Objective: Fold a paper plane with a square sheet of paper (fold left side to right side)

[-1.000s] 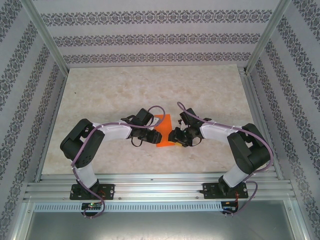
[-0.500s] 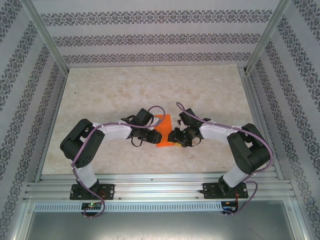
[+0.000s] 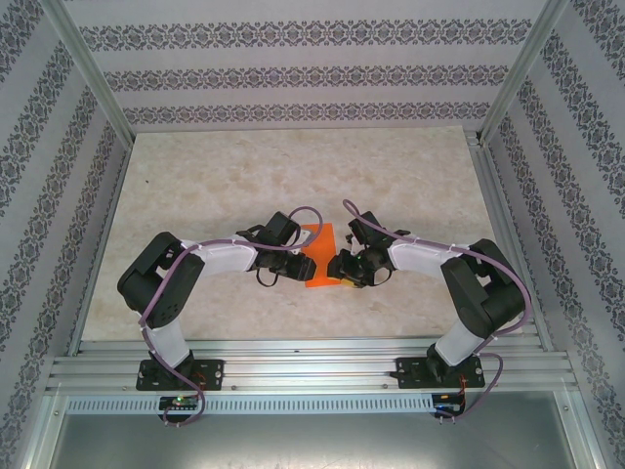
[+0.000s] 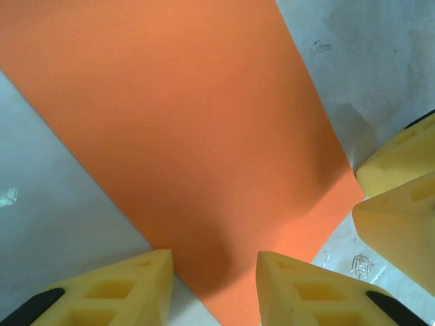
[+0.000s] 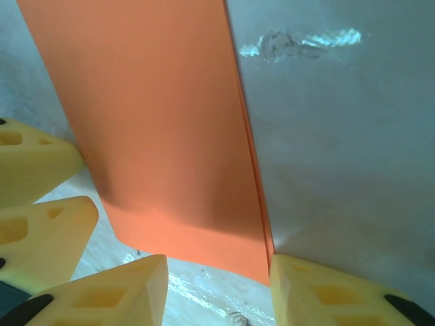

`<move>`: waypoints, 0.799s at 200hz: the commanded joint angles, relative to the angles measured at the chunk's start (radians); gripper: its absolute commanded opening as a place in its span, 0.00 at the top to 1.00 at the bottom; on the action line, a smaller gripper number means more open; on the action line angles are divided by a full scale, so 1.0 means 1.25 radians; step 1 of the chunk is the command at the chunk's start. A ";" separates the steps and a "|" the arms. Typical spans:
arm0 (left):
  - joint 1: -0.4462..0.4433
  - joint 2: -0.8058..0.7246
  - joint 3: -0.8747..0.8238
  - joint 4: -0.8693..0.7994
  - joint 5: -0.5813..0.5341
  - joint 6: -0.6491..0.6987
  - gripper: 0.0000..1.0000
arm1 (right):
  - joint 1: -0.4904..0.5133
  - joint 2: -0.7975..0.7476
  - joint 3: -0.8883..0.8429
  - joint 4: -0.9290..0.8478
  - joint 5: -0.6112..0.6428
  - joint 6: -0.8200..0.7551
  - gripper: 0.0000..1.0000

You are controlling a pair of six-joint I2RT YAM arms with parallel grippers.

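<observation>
The orange sheet of paper (image 3: 320, 256) lies flat on the table between my two grippers, as a tall narrow strip. In the right wrist view the paper (image 5: 163, 136) shows two stacked layers along its right edge. My left gripper (image 3: 300, 266) stands at the strip's near left corner. Its jaws (image 4: 214, 261) are open, down at the table, with the paper (image 4: 183, 122) corner lying between the yellow fingers (image 4: 306, 288). My right gripper (image 3: 344, 268) stands at the near right corner, open (image 5: 219, 266), one fingertip (image 5: 319, 285) touching the layered edge.
The beige marbled tabletop (image 3: 293, 176) stretches behind the paper. Patterned walls (image 3: 293, 73) and aluminium posts (image 3: 88, 68) close in the back and sides. A metal rail (image 3: 312, 371) runs along the near edge by the arm bases. The two grippers' fingers nearly touch.
</observation>
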 commanded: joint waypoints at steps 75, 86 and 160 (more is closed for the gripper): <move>0.008 -0.007 -0.009 0.013 -0.007 -0.002 0.62 | 0.010 -0.008 0.014 0.053 -0.028 0.025 0.58; 0.008 -0.013 -0.012 0.016 -0.008 -0.002 0.62 | 0.009 -0.009 0.013 0.058 -0.031 0.031 0.58; 0.008 -0.202 -0.116 0.102 -0.026 0.084 0.48 | -0.019 -0.010 0.008 0.151 -0.099 0.123 0.64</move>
